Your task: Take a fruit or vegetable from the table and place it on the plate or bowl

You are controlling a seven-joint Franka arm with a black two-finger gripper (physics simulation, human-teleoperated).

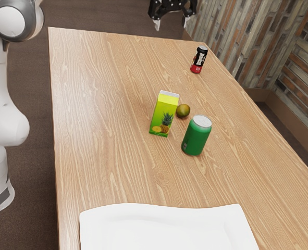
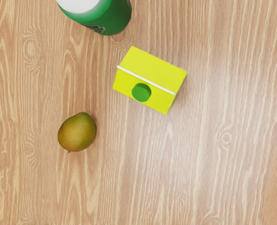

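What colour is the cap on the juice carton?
Green. The cap sits on the yellow carton; the wrist view shows it best.

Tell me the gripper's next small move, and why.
Probably shift over the fruit and descend: the open gripper hangs high above the table, holding nothing, while the fruit lies untouched near the juice carton and green can, far from the white plate.

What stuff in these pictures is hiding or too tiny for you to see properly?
Plate: exterior view, the bottom edge cuts off its near part.
Green can: wrist view, the picture's edge cuts most of it off.
Small can: exterior view, its label is too small to read.
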